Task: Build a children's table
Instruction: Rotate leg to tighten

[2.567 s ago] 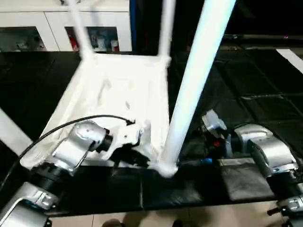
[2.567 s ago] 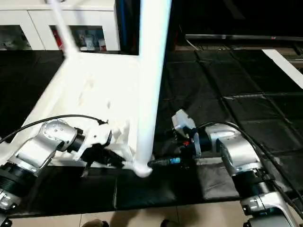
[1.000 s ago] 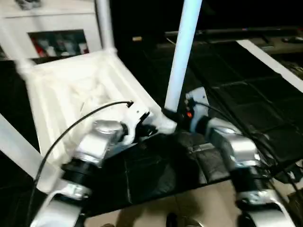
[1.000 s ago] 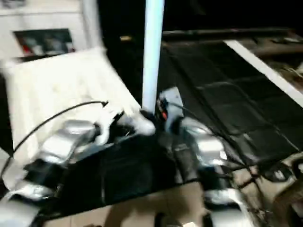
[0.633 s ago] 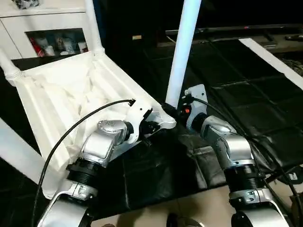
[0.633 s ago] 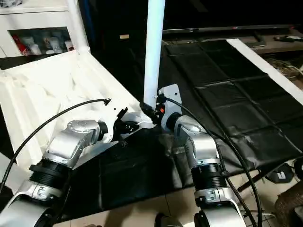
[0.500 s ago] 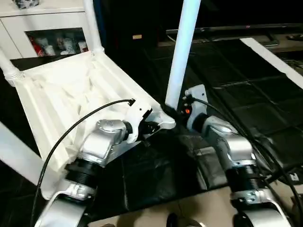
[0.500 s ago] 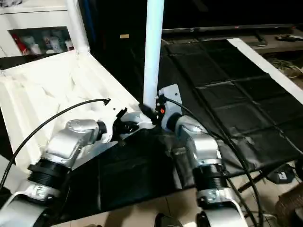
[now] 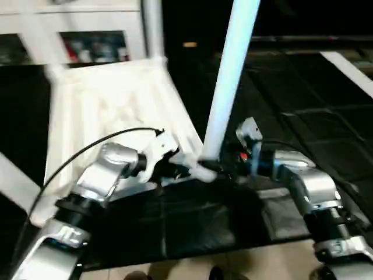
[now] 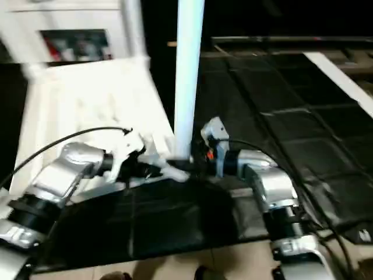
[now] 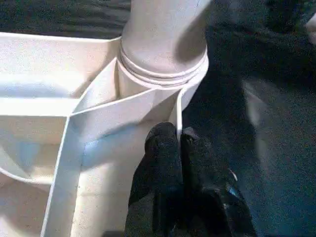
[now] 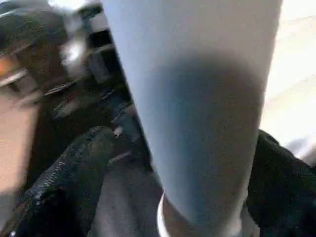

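While the head views look down on the white plastic rectangular table top, lying ribbed underside up on the black padded floor mat, a long white tapered tube leg stands in its near corner socket, long axis upright, pointing up.

Seen from the left wrist, the left hand is clenched on the thin rim wall beside that socket.

From the right wrist, the right hand brackets the leg's base, fingers spread, seemingly off it. Seating the leg well probably needs the top pinned steady and the tube kept square to the socket.
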Tool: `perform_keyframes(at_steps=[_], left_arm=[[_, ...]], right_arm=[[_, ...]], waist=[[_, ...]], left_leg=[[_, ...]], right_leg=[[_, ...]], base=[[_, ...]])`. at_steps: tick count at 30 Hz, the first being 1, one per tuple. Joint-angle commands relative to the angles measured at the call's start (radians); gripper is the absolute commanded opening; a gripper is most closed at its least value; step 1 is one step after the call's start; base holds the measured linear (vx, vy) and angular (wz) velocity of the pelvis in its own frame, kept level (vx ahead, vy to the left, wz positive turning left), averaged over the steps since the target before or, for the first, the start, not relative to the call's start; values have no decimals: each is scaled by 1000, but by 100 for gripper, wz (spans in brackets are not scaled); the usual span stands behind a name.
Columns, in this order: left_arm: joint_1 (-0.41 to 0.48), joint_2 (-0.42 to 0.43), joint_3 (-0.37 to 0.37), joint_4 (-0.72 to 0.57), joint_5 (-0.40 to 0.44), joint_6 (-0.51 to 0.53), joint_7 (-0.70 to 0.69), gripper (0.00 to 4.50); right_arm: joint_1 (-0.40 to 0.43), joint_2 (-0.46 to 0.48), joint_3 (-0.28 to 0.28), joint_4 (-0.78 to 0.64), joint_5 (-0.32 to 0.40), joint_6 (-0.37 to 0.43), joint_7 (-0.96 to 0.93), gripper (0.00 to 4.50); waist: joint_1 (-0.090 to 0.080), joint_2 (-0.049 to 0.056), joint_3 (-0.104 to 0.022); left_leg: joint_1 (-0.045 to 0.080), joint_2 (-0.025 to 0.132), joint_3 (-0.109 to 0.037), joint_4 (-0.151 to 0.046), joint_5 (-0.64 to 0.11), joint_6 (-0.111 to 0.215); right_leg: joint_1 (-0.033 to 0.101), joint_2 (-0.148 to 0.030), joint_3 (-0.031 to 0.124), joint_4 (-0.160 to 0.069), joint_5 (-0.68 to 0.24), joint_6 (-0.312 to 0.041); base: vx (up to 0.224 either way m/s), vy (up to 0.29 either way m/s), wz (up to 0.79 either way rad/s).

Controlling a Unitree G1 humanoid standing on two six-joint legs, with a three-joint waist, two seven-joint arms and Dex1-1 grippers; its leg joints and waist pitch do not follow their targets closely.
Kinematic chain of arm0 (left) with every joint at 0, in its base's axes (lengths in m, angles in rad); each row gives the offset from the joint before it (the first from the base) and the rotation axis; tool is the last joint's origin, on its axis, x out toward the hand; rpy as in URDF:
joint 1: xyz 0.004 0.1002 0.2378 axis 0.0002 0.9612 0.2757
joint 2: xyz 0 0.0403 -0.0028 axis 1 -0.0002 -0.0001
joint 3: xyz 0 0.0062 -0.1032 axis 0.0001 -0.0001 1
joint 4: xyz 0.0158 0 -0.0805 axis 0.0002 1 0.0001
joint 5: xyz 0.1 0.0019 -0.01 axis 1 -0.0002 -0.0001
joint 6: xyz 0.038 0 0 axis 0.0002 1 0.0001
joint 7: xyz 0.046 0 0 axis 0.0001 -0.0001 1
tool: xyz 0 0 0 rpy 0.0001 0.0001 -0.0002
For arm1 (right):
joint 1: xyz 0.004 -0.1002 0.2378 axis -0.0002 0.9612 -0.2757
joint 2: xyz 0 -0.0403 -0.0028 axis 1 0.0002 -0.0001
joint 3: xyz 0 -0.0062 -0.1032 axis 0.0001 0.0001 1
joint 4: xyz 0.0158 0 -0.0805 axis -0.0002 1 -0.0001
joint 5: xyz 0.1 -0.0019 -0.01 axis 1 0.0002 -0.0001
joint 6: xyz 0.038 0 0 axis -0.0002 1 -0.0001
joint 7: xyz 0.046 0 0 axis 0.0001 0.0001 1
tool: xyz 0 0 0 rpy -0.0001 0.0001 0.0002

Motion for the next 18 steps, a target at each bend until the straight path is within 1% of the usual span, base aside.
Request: perform_keyframes(at_steps=[1,2,4,5,6,8,10,11,12,13,14,17,18], left_arm=[[-1,7,-43,-40,-28,-46,-105,0],[0,13,-48,-40,-29,-54,-118,0],[2,32,-71,-43,-22,-75,-164,0],[3,38,-80,-42,-17,-87,-177,0],[3,43,-87,-40,-13,-99,-189,0],[3,47,-99,-41,-8,-116,-208,0],[4,49,-104,-46,-7,-117,-214,0],[5,54,-113,-52,-8,-122,-225,0],[7,59,-123,-60,-8,-126,-236,0],[9,61,-129,-63,-7,-131,-245,0],[13,65,-136,-68,-4,-138,-252,0],[24,72,-146,-82,-1,-150,-266,0],[24,72,-146,-82,-1,-150,-266,0]], right_arm=[[-12,-33,21,-18,15,-9,92,446],[-13,-42,28,-18,15,-11,111,446],[-22,-63,56,-8,-11,-33,139,446],[-25,-68,67,-6,-18,-42,153,446],[-28,-72,75,-3,-23,-51,167,446],[-29,-73,88,0,-25,-66,194,446],[-28,-72,92,-1,-24,-67,201,446],[-30,-75,104,2,-25,-67,213,446],[-30,-76,115,9,-32,-78,217,446],[-31,-76,121,15,-39,-87,221,421],[-30,-75,125,18,-38,-86,228,413],[-32,-72,132,17,-26,-70,247,410],[-32,-72,132,17,-26,-70,247,380]], waist=[[-3,3,-77],[1,3,-77],[3,-5,-78],[5,-4,-76],[6,-4,-74],[9,-5,-74],[11,-6,-75],[12,-10,-76],[15,-8,-76],[14,-7,-76],[14,-7,-77],[15,-7,-79],[15,-6,-79]], left_leg=[[11,4,17,-58,-190,90],[14,6,21,-57,-187,90],[7,4,22,-56,-184,88],[5,3,21,-56,-190,84],[7,3,22,-55,-204,77],[11,3,23,-55,-218,69],[7,3,21,-56,-212,66],[6,3,21,-55,-205,66],[6,3,20,-56,-203,65],[6,3,20,-56,-203,63],[4,3,20,-56,-200,61],[3,4,19,-55,-190,62],[3,3,20,-55,-189,63]], right_leg=[[70,-30,39,-41,-254,-230],[66,-31,44,-39,-236,-240],[69,-32,44,-35,-238,-242],[69,-36,45,-36,-266,-233],[65,-36,48,-38,-293,-225],[63,-38,50,-41,-321,-218],[66,-37,50,-40,-332,-211],[68,-38,50,-40,-338,-204],[67,-38,50,-40,-345,-200],[66,-38,50,-41,-349,-198],[67,-38,50,-40,-346,-197],[69,-36,50,-35,-316,-204],[68,-35,50,-35,-311,-206]], base=[[0,0,0],[0,0,0],[0,0,0],[0,0,0],[0,0,0],[0,0,0],[0,0,0],[0,0,0],[0,0,0],[0,0,0],[0,0,0],[0,0,0],[0,0,0]])
